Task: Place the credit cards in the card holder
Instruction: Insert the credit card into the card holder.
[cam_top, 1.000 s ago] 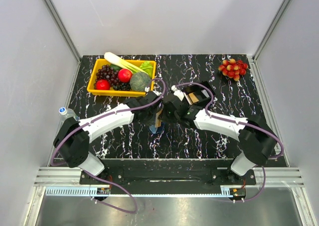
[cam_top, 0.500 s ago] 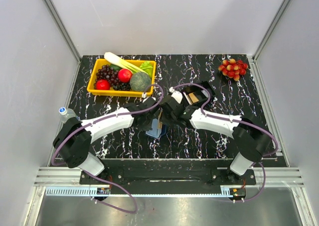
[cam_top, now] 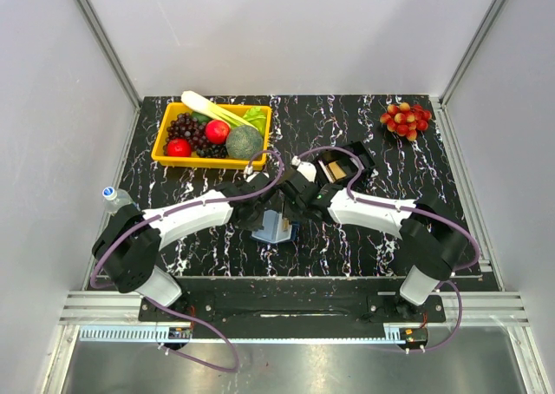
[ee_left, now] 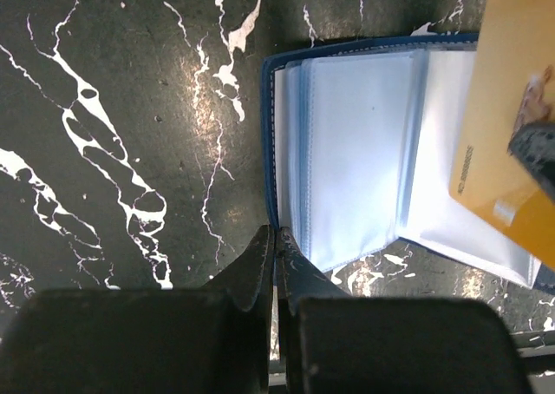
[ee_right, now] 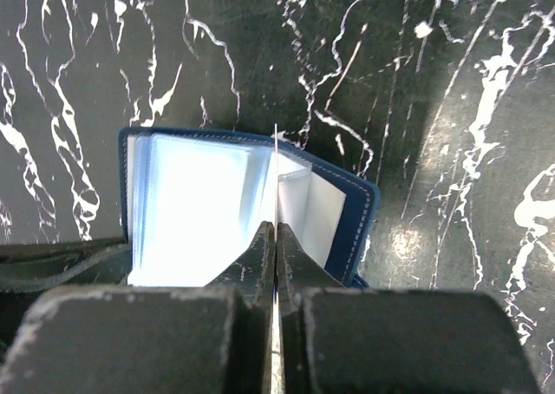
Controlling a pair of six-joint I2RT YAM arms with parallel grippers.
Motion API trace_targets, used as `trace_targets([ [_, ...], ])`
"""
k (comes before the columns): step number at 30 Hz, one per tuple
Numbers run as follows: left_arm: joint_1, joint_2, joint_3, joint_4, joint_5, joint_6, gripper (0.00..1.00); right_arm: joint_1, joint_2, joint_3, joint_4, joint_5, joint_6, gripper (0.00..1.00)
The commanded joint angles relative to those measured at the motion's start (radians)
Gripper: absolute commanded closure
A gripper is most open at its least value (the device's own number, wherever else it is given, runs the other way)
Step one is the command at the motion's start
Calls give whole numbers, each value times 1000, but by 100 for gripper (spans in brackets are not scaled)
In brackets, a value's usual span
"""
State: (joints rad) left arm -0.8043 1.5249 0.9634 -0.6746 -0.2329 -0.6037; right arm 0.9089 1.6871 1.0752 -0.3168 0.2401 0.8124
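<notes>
From above, the holder (cam_top: 276, 231) is seen lying open on the counter (cam_top: 329, 251), near the front middle. The left gripper (cam_top: 263, 217) and right gripper (cam_top: 286, 212) are met over it, and a tray (cam_top: 357, 158) stands behind.

In the left wrist view, the left gripper (ee_left: 276, 236) is closed on the edge of the holder's (ee_left: 355, 151) cover. The card (ee_left: 507, 108), orange, is held over the clear sleeves.

In the right wrist view, the right gripper (ee_right: 276, 229) is clamped on the card (ee_right: 276, 164), which is seen edge-on over the holder's (ee_right: 199, 203) fold.
</notes>
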Motion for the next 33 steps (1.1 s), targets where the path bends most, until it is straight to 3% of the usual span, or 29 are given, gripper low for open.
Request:
trace_targets([
  [1,-4,11,-9,76,-16,-24,100,5,23,25,-13,-97,-68,100],
  [10,25,40,-110,185,36,-79,100,-119,-10,-207,344,-387,36,100],
  [20,33,67,-198,291,76,-145,100,-171,-23,-383,553,-461,159,100],
  [33,33,70,-206,313,92,-140,100,-173,52,-399,673,-545,197,100],
])
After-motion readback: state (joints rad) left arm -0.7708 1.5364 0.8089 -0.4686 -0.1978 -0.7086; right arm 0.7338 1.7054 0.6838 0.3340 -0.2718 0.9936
